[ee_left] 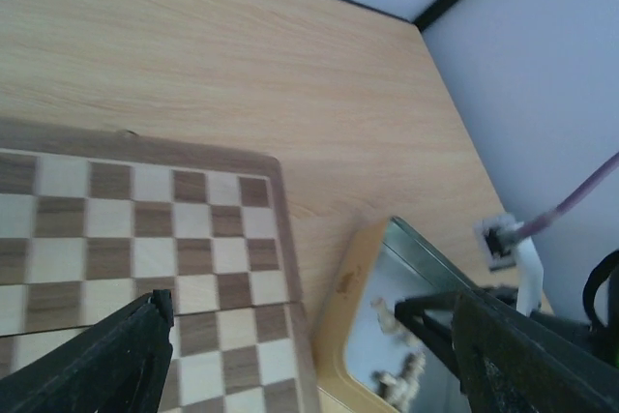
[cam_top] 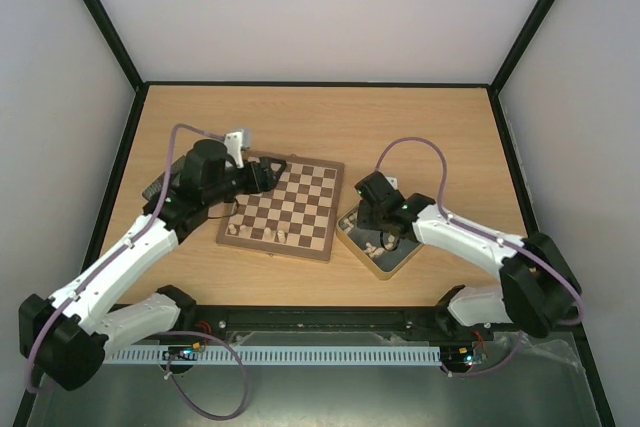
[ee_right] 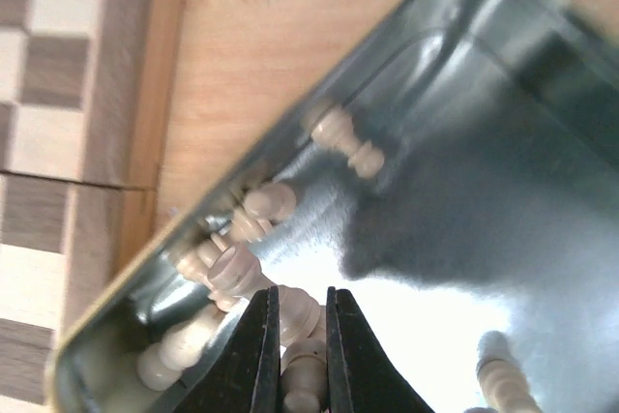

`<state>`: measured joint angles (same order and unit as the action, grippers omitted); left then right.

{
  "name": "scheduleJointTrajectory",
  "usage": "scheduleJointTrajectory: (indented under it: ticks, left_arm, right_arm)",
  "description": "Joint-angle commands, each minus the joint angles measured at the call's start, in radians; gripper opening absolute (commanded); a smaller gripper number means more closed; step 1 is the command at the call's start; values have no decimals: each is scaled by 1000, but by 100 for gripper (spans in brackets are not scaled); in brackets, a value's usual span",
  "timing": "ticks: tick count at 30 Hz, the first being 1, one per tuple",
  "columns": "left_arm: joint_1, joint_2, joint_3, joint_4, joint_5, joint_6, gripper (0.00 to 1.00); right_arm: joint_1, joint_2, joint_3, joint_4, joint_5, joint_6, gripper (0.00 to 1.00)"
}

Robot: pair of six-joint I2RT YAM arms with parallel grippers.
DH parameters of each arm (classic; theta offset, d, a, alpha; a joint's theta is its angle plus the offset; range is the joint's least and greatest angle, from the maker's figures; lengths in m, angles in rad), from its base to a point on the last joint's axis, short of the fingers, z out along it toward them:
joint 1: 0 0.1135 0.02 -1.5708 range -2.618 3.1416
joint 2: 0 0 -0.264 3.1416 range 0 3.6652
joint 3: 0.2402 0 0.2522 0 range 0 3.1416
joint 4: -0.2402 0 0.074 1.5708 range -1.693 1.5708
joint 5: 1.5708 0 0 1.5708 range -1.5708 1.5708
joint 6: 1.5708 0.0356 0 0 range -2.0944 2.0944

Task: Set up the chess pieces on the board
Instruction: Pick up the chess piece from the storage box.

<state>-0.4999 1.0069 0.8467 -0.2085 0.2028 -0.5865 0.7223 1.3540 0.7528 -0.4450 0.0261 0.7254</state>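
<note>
The board (cam_top: 288,209) lies mid-table, with a few pale chess pieces (cam_top: 283,236) standing on its near row. Beside its right edge sits a gold tin (cam_top: 352,230) holding several pale chess pieces (ee_right: 348,140) lying loose. Down inside that tin, my right gripper (ee_right: 302,302) is shut on one pale chess piece (ee_right: 308,318) from the heap by the tin's wall. My left gripper (cam_top: 266,176) hovers over the board's far left corner. In the left wrist view it (ee_left: 282,305) is open and empty above the board (ee_left: 145,239), and the tin (ee_left: 353,302) is also in sight.
Black frame rails (cam_top: 320,83) border the wooden table, with grey walls behind them. The right arm's purple cable (cam_top: 415,147) loops over the table beyond the tin. A cable tray (cam_top: 300,355) runs along the near edge between the arm bases.
</note>
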Motion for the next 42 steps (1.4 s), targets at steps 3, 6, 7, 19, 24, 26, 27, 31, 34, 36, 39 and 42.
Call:
scheduleJointTrajectory:
  ticks: [3, 6, 7, 19, 24, 26, 27, 31, 34, 36, 39, 42]
  left_arm:
    - [-117, 141, 28, 86, 125, -72, 81]
    - [-192, 237, 88, 113, 167, -91, 81]
    - [-220, 268, 105, 129, 188, -98, 81]
    - [-282, 494, 182, 286, 323, -258, 72]
    - [-282, 526, 184, 342, 371, -294, 61]
    - [-282, 535, 183, 350, 378, -297, 56]
    - [-282, 539, 180, 353, 381, -302, 53]
    - [-284, 554, 164, 380, 394, -318, 42]
    - [-284, 560, 163, 372, 390, -312, 38]
    - [-284, 563, 164, 367, 383, -307, 34]
    - [-284, 572, 163, 362, 379, -304, 33]
    - [-284, 584, 165, 343, 367, -294, 37]
  right_arm:
    - [5, -166, -20, 21, 96, -36, 2]
    - [6, -219, -29, 44, 68, -83, 2]
    - [5, -236, -31, 54, 57, -101, 2]
    - [5, -433, -89, 170, -119, -192, 2]
    - [5, -458, -95, 184, -138, -198, 2]
    - [6, -454, -96, 183, -141, -196, 2]
    - [6, -453, -97, 184, -146, -194, 2]
    - [6, -458, -106, 194, -150, -187, 2]
    - [5, -460, -108, 196, -155, -185, 2]
    - [6, -460, -111, 197, -157, -184, 2]
    - [5, -460, -110, 199, -157, -183, 2]
    - [5, -461, -111, 202, -155, -181, 2]
